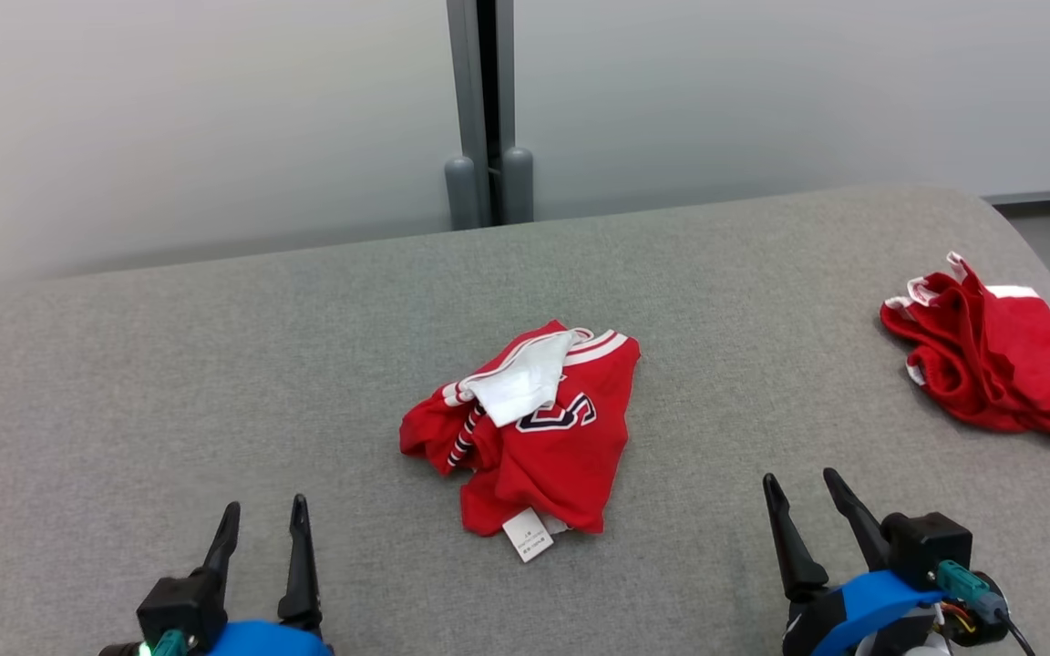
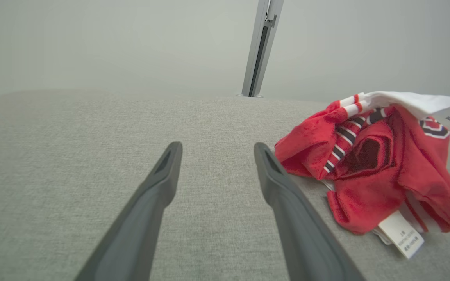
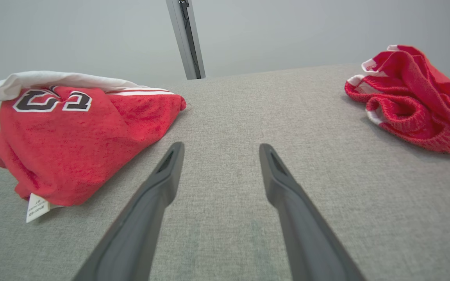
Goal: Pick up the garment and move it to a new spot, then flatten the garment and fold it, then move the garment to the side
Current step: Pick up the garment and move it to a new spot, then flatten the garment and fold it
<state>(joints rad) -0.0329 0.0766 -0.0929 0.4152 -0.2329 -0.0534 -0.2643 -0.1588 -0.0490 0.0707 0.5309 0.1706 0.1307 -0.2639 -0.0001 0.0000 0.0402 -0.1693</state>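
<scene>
Lower left of head view: left gripper [image 1: 265, 506], fingers spread, holding nothing, well apart from the cloth. Centre: red garment [image 1: 534, 437] crumpled in a heap on the grey cushion [image 1: 215, 383], white lining [image 1: 525, 383] flipped over the top, care label [image 1: 528, 534] poking out at the near edge. Lower right: right gripper [image 1: 800, 478], likewise spread and empty. Far right: second red garment [image 1: 999, 364], bunched, partly cut off by the frame edge. Judged barely begun: no pickup, flattening, fold or move aside done yet. Hard to read the heap's layout, edges buried in folds; label print too small to make out.
</scene>
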